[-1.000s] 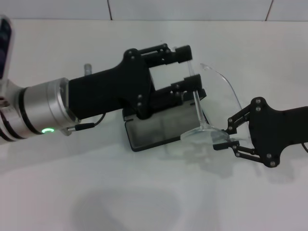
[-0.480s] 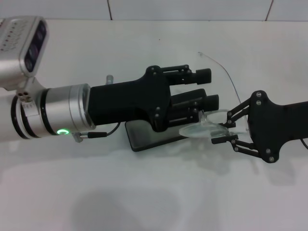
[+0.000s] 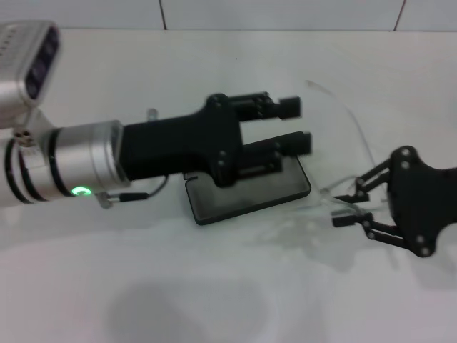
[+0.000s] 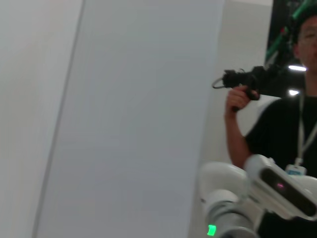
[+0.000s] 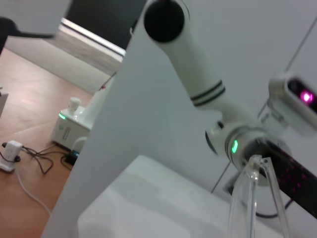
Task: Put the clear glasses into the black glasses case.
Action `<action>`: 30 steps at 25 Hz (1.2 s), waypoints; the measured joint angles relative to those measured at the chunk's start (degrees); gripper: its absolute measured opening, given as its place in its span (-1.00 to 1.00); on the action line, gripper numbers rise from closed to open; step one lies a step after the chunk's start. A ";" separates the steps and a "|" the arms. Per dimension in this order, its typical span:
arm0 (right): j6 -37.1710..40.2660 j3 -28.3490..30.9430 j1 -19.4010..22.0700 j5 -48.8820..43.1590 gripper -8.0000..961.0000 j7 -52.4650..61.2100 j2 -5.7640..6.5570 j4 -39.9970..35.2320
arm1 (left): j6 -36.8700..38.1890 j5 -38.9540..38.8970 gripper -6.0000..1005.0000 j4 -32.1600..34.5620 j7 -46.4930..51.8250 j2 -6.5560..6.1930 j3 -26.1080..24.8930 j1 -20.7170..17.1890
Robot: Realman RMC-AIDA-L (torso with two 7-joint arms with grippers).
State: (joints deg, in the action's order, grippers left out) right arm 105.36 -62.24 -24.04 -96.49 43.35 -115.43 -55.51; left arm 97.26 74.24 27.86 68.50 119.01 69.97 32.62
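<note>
The black glasses case (image 3: 246, 194) lies on the white table (image 3: 214, 286), open, its grey inside up and its far side hidden under my left gripper. My left gripper (image 3: 295, 126) hovers over that far side, open, with nothing between its fingers. The clear glasses (image 3: 330, 199) hang just right of the case, with my right gripper (image 3: 341, 207) shut on the lens end. One clear arm curves up and away toward the back. In the right wrist view a clear arm of the glasses (image 5: 255, 198) stands close to the camera.
A tiled wall (image 3: 285, 13) bounds the table at the back. The left wrist view shows only a wall panel, a person (image 4: 282, 114) holding a camera and part of a white robot arm. The right wrist view shows the silver and white left arm (image 5: 198, 84).
My left gripper has moved only a little and still hovers over the case. My right gripper has carried the glasses only a little to the right.
</note>
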 joint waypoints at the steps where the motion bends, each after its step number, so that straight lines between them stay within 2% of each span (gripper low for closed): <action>1: 2.08 1.54 0.37 0.19 -0.72 -1.50 -0.06 -0.01 | -0.16 0.14 0.12 -0.06 -0.08 -0.26 -1.17 -0.33; 7: 12.26 4.20 1.59 5.66 -0.72 -10.90 0.00 3.56 | -3.08 0.74 0.12 -0.46 -0.23 -1.28 -3.14 -1.58; 12: 17.21 1.42 -0.02 7.77 -0.72 -18.23 -0.38 9.92 | -6.69 1.34 0.12 -0.51 -0.54 -0.75 -3.15 -1.46; 16: 15.35 -4.71 -5.41 9.61 -0.72 -18.94 -0.35 18.27 | -7.15 1.37 0.12 -0.21 -2.35 0.42 -2.88 -0.48; 23: 8.31 -6.89 -14.21 9.80 -0.72 -15.14 -0.58 31.44 | -6.39 0.02 0.13 -0.53 -5.88 1.04 -2.55 0.48; 30: 3.51 -6.50 -14.63 9.83 -0.72 -7.72 -0.68 32.07 | -3.81 -2.12 0.13 -0.79 -9.92 1.27 -2.46 -0.34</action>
State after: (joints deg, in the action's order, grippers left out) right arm 108.87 -68.75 -38.67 -86.66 35.62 -116.11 -23.43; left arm 93.45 72.13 27.07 58.58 120.28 67.50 32.29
